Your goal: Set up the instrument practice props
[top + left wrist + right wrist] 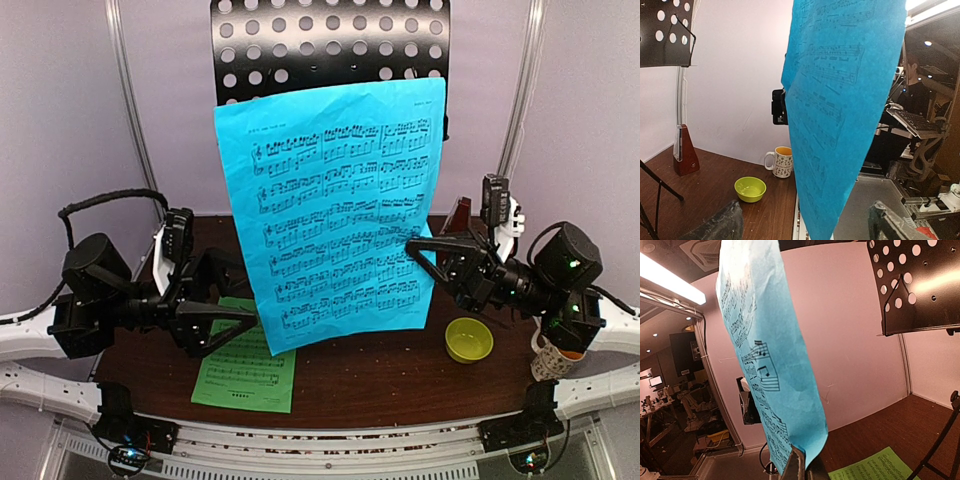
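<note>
A blue music sheet (335, 215) hangs upright in the air in front of the black perforated music stand desk (330, 45). My right gripper (420, 245) is shut on the sheet's right edge; in the right wrist view the fingers (802, 467) pinch its side edge (770, 375). My left gripper (235, 295) is open by the sheet's lower left. In the left wrist view the sheet (840, 110) hangs between the spread jaws without touching them. A green music sheet (245, 365) lies flat on the table. The reddish-brown metronome (460, 215) stands behind the blue sheet at the right.
A yellow-green bowl (468, 340) sits at the front right of the brown table (380, 375). A spotted white mug (552, 358) stands right of it, under the right arm. The stand's tripod legs (655, 200) reach onto the table. White walls close the back.
</note>
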